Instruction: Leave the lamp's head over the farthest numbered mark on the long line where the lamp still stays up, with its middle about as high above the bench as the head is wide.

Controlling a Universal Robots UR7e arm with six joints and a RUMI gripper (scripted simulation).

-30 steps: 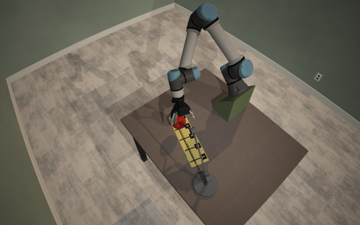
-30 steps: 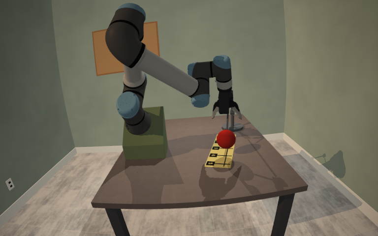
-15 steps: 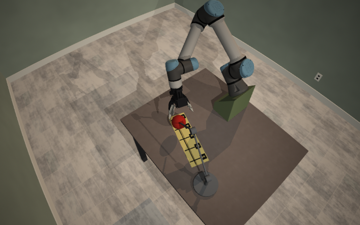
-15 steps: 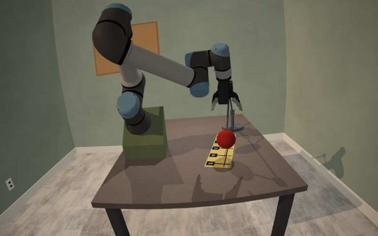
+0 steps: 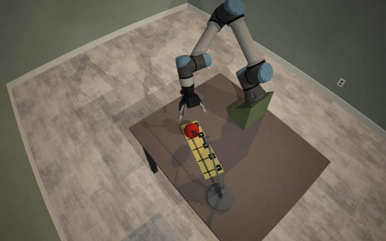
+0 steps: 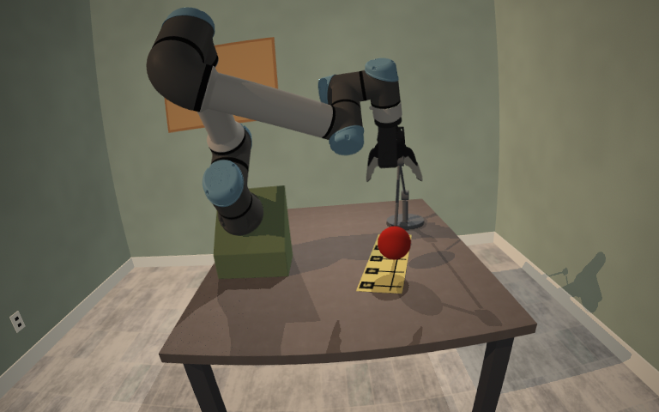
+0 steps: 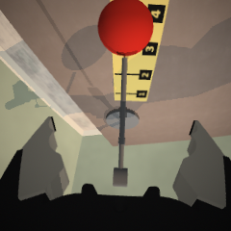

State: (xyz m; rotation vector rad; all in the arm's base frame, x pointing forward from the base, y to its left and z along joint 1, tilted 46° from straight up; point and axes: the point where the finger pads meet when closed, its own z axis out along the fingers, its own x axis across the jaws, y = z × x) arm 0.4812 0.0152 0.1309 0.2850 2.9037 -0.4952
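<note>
Below the widely spread black-and-grey two-fingered hand (image 5: 192, 117) (image 6: 394, 181) (image 7: 121, 119): the lamp's round red head (image 5: 191, 130) (image 6: 394, 243) (image 7: 125, 26), ungripped.
Above the yellow numbered strip (image 5: 201, 158) (image 6: 381, 278) (image 7: 130, 88), it looks smooth and light; best pinched across its middle and moved gently, since the worn joint may sag.

Relative to the red lamp head (image 5: 191, 130) (image 6: 394, 243) (image 7: 125, 27), I observe my open gripper (image 5: 192, 114) (image 6: 394, 180) (image 7: 121, 119) now stands higher above and farther off.
</note>
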